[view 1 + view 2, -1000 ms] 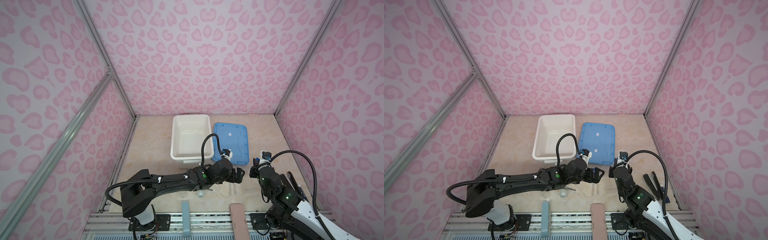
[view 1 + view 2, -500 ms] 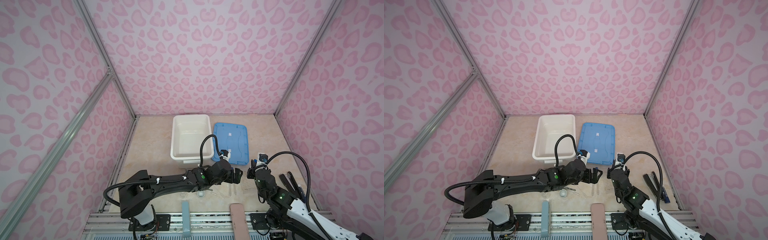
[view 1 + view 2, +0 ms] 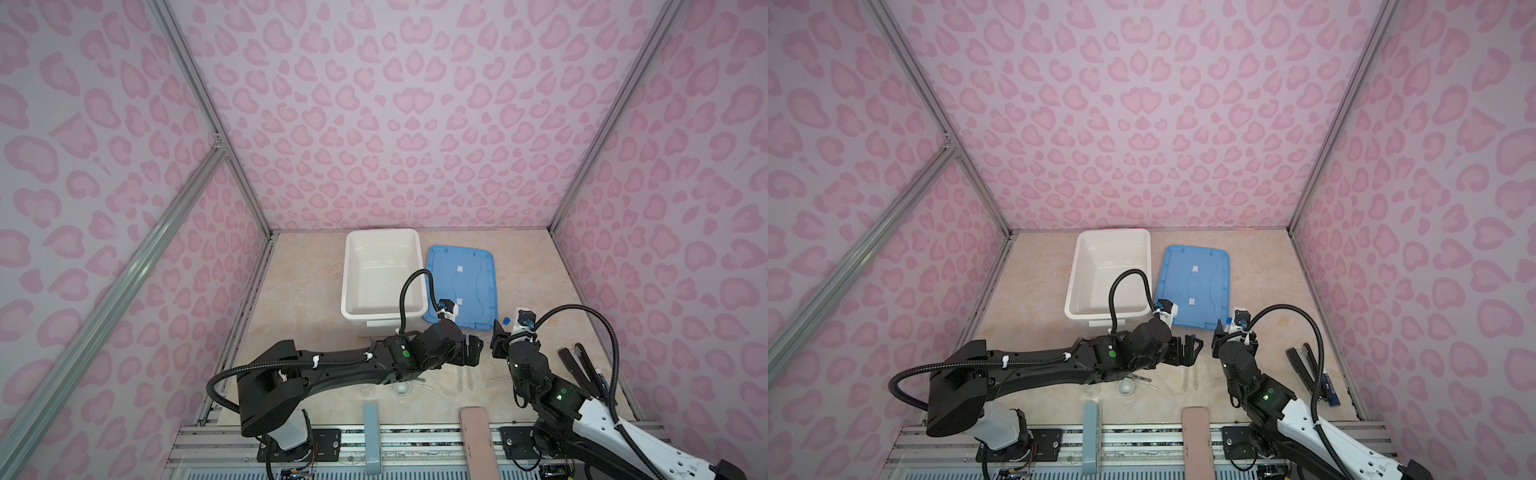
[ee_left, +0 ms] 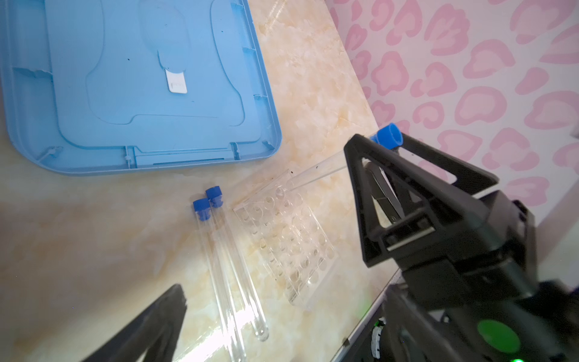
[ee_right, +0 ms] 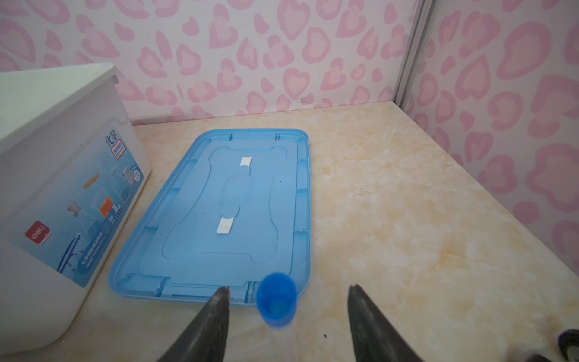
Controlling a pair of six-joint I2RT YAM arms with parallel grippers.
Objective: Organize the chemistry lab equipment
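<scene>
Blue-capped tube (image 4: 326,164) partly behind right fingers (image 4: 360,188)

We record two clear blue-capped tubes (image 4: 238,266) lying flat, side by side and touching, on the tabletop (image 4: 94,235), just beside a clear perforated rack (image 4: 283,247). A third capped tube (image 4: 316,170) stands tilted in the rack's end row. A small white round dish (image 3: 402,387) sits upright nearby.

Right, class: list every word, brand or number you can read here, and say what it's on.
"deli": red logo on the label of the white tub.
"化学": top of that label.
Label's small print: too blurred to read.
White tag on the blue lid: unreadable.
</scene>
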